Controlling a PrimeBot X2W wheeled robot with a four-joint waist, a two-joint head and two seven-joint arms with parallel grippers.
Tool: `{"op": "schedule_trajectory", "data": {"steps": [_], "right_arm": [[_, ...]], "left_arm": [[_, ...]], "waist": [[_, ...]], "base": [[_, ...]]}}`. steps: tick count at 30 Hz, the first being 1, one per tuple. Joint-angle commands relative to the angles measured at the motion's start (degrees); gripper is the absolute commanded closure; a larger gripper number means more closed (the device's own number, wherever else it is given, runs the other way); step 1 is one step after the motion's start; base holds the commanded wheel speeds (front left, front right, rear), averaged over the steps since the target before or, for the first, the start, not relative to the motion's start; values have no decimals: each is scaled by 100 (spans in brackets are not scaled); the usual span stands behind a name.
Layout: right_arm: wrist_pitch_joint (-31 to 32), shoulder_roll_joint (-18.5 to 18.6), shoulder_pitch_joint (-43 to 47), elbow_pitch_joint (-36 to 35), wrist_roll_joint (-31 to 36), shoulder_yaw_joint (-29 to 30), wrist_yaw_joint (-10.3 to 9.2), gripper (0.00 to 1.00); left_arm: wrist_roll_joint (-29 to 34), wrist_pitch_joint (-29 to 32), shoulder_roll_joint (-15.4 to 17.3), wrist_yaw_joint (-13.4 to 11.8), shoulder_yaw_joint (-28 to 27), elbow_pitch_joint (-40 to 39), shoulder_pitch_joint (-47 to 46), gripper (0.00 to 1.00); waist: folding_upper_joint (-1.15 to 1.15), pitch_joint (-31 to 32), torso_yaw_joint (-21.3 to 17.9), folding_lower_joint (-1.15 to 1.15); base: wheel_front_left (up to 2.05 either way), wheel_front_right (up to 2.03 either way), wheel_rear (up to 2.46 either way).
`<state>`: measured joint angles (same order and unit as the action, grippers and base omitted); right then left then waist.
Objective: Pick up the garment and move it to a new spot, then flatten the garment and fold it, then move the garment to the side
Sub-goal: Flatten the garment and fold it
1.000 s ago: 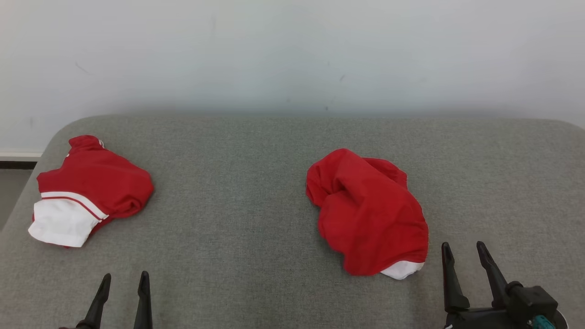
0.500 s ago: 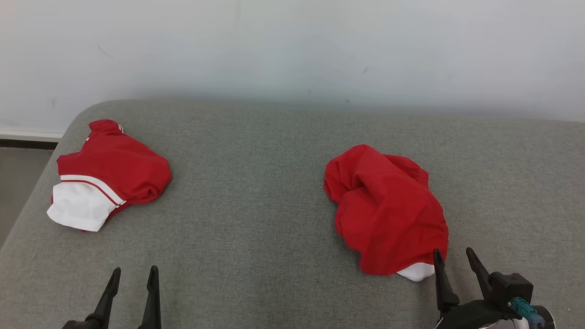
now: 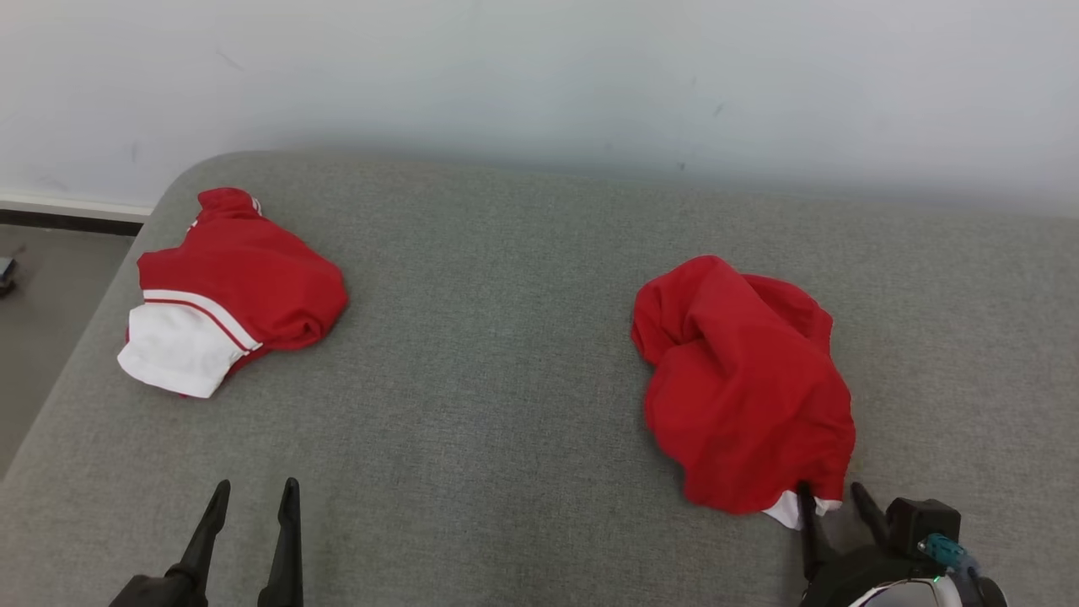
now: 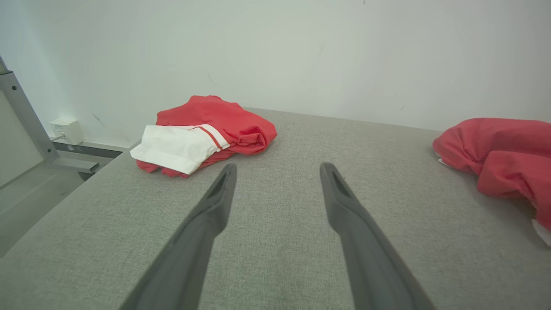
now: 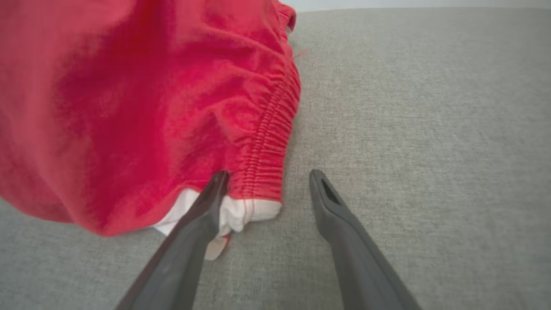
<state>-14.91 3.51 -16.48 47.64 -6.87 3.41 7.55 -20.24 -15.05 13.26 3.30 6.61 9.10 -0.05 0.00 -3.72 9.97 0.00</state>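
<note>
The garment point(image 3: 746, 388) lies crumpled in a red heap right at the tip of the right gripper point(image 3: 830, 491), stretching away from it up the pad point(image 3: 506, 405). From the right wrist, the garment point(image 5: 129, 107) bulks up ahead and to the side of the fingers, its gathered elastic band point(image 5: 271, 142) running down toward the gap between them. A bit of white trim point(image 5: 241, 213) pokes out from under the red at the near edge. The right gripper point(image 5: 269, 174) stands wide. The finger nearer the other arm lies over that white trim with its tip at the red hem, and its partner sits on bare pad just beside the cloth. Nothing is pinched between them.

Over to the left gripper point(image 3: 257, 485): also spread wide, holding nothing, with plain grey pad under and ahead of it. From its own wrist, the left gripper point(image 4: 279, 165) points up the pad, and the garment point(image 4: 495, 150) sits well off to its right.

Ahead of the left gripper and out to its left lies a folded piece point(image 3: 232, 295), red with a white panel and a red stripe, near the pad's far left corner. The left wrist camera shows the folded piece point(image 4: 206, 129) lying loose and bunched up. The two cloths are well apart. Beyond the pad rises a pale wall point(image 3: 539, 76); floor point(image 3: 42, 337) shows past the left edge.
</note>
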Motion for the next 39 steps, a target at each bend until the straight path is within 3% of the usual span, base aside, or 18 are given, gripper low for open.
{"op": "schedule_trajectory", "data": {"steps": [1,2,5,13,27,34,39], "right_arm": [[-23,30,-53,138,-70,-20,-12,85],[-15,35,-114,271,-115,-34,-12,100],[-16,93,-230,387,-250,16,-13,100],[-23,392,-60,-216,-288,214,-13,100],[-24,1508,190,-959,-507,946,-13,100],[1,1451,146,-1335,-385,995,-12,100],[80,1113,-17,-1951,-213,481,-12,100]], "left_arm": [[-1,-19,16,10,-4,19,-50,0],[-1,-19,17,10,-3,28,-59,0],[-2,-19,18,0,-13,47,-55,0],[-12,-19,-37,-49,-46,16,122,0],[59,-19,-184,21,-33,73,73,0],[88,-19,-246,63,-44,98,91,0],[107,-19,-270,67,-69,137,115,0]], "waist": [[0,-15,37,0],[0,-13,50,0],[0,13,64,0],[0,150,-168,0],[0,184,-516,0],[0,205,-515,0],[0,235,-486,0]], "base": [[0,0,0],[0,0,0],[0,0,0],[0,0,0],[0,0,0],[0,0,0],[0,0,0]]}}
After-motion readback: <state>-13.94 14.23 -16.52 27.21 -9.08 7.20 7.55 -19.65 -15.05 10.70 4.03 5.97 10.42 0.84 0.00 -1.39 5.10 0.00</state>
